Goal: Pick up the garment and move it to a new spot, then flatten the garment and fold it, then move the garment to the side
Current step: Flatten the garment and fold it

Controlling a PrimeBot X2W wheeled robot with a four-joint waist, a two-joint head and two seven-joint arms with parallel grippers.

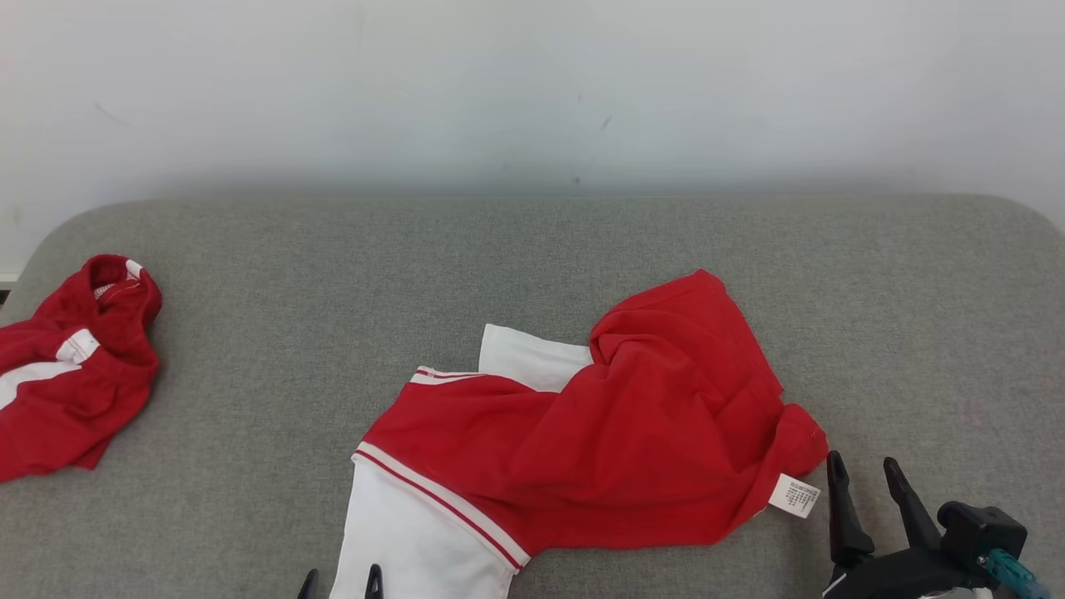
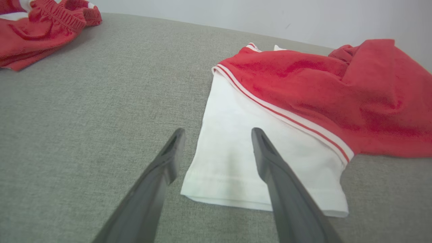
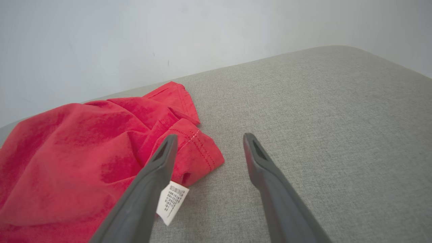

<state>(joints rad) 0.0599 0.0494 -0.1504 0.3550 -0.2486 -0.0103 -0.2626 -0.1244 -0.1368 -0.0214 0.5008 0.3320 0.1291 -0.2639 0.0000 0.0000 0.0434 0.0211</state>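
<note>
Two garments lie on the grey fabric-covered table (image 1: 532, 249), which has rounded corners. The task's one, a crumpled red garment with white panels and red-and-white striped trim (image 1: 632, 433), sits near the front edge, a little right of the middle. Its largest white panel (image 2: 233, 152) reaches toward the front edge on the left, while the red cloth is bunched up toward the right. A small white printed label (image 1: 795, 497) hangs from its right end onto the grey cloth. The other, a bunched red garment with white patches (image 1: 75, 374), lies at the table's left edge, well apart from the first.

We see the left gripper (image 1: 341, 582) at the front edge, its two dark fingers spread apart and holding nothing. In the left wrist view one finger is over bare grey cloth just beside the panel's edge and the other over the panel itself; we cannot tell whether they touch. The right gripper (image 1: 864, 462) stands just beside the garment's right end, near the label, its fingers likewise spread and empty. A pale wall (image 1: 532, 83) rises behind the far edge
</note>
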